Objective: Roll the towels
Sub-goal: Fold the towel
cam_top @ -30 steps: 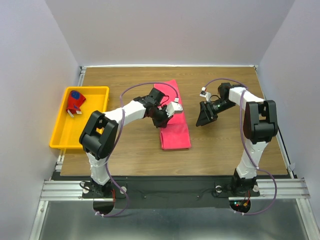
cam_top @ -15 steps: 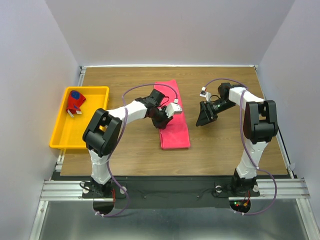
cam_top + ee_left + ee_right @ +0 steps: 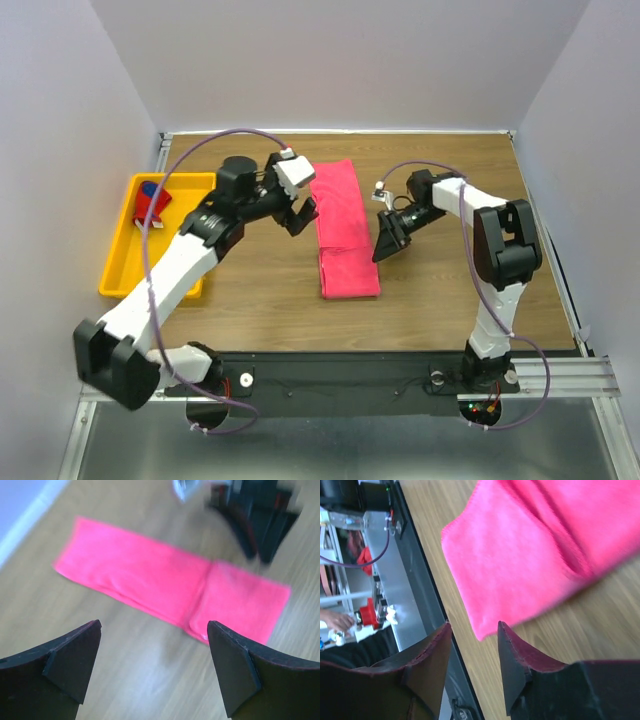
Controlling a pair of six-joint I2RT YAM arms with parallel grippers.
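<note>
The plain pink towel [image 3: 345,225] lies flat as a long strip in the middle of the table, its near end folded over on itself [image 3: 240,605]. My left gripper [image 3: 302,214] hovers just left of it, raised, jaws wide open and empty [image 3: 155,665]. My right gripper [image 3: 383,243] is low at the towel's right edge, jaws partly open with nothing between them [image 3: 472,635]; the towel's corner [image 3: 520,545] lies just beyond its fingertips. The patterned red and navy towel [image 3: 152,202] sits rolled in the yellow tray.
The yellow tray [image 3: 125,270] stands at the table's left edge. The table's near edge and a metal rail [image 3: 410,580] show in the right wrist view. Bare wood lies right of the right arm and in front of the towel.
My left gripper opened, let go of the pink towel and drew back up and to the left. My right gripper moved left to the towel's edge and narrowed its jaws.
</note>
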